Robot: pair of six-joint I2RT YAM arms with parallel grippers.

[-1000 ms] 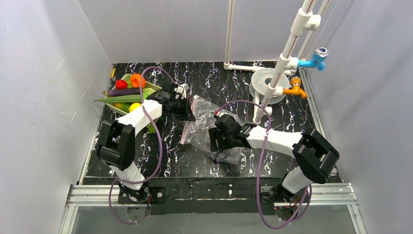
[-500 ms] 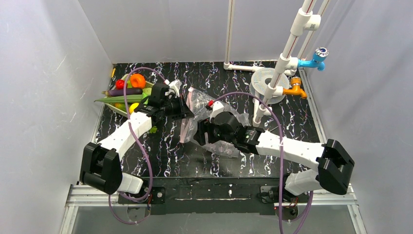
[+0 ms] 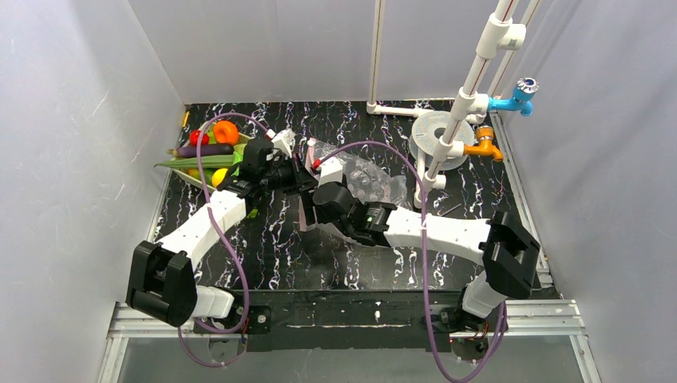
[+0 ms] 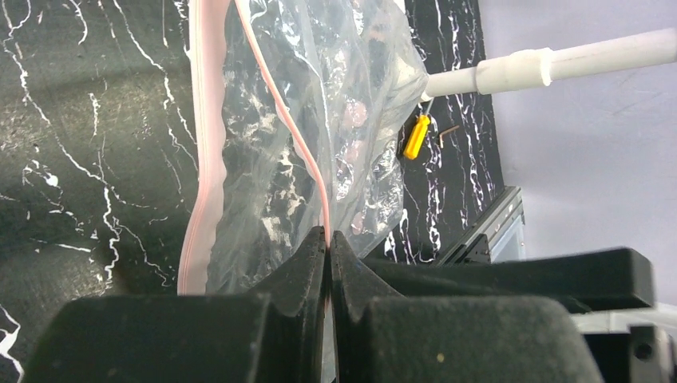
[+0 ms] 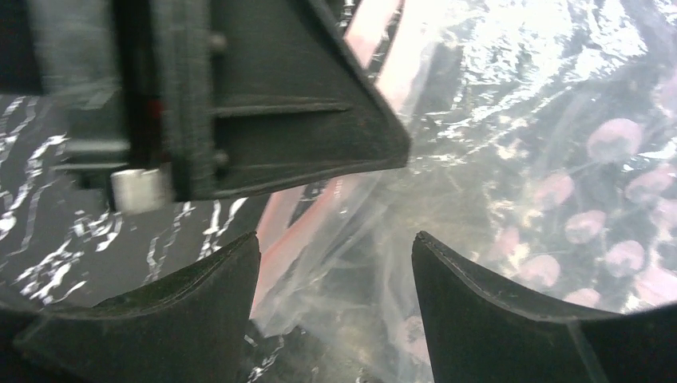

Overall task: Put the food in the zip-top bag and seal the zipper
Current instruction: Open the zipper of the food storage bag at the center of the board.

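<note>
We saw left fingers (image 4: 303,267) clamping the clear dotted plastic bag (image 4: 351,104)'s thin pinkish zipper strip (image 4: 199,159), right fingers (image 5: 199,303) spread apart.

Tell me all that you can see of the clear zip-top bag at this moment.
The zip-top bag is clear, crinkled soft plastic with pale pinkish dots. Its pinkish zipper is unsealed: the two lips stand apart. The left tool is shut on one lip; the rest hangs crumpled over the dark marbled table. The right tool is open near the mouth. No food shows inside.
</note>
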